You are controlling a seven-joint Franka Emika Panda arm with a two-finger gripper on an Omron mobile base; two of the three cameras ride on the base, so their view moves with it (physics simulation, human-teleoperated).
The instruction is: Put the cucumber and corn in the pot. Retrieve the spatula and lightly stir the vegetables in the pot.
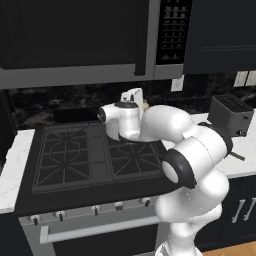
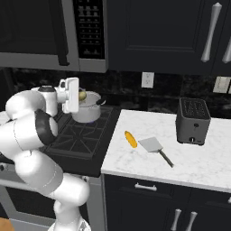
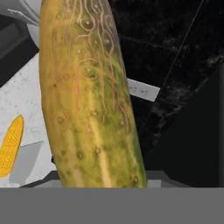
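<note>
so i've got the cucumber clamped in the gripper over the pot; corn and spatula lie on the bench, stirring undone.

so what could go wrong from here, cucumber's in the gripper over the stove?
1. The cucumber is long and is held near one end by the gripper; it may swing or slip before release.
2. The pot is small, so the cucumber could catch its rim and tip it.
3. The corn lies close beside the spatula blade; picking it could nudge the spatula.
</note>
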